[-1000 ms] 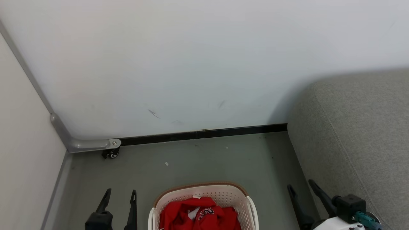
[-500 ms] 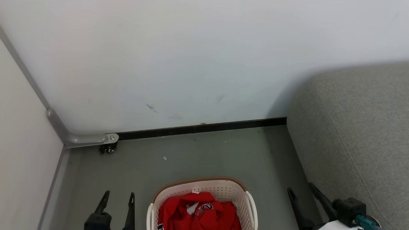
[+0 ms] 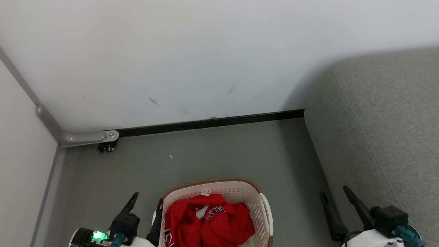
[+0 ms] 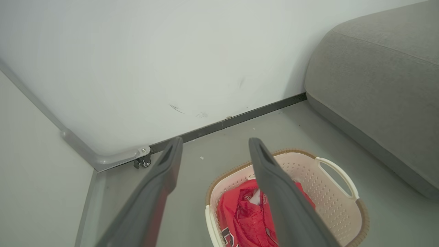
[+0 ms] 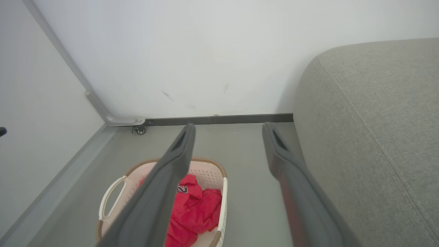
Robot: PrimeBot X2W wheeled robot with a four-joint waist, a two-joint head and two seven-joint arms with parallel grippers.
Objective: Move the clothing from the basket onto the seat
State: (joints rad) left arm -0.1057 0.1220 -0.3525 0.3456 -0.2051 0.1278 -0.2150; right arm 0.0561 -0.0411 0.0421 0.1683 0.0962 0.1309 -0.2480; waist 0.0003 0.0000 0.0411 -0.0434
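Presently the left gripper (image 3: 147, 200) stands with fingers spread wide and empty, just beside the basket (image 3: 212, 180) at its left rim. The right gripper (image 3: 334, 192), likewise spread wide and holding nothing, sits apart from the basket's right side. The clothing (image 3: 209, 224) lies crumpled inside the basket. The seat (image 3: 384, 137) stands beyond the basket's right side.

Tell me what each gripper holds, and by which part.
Nothing. The left gripper and right gripper have open, empty jaws; the clothing lies loose in the basket.
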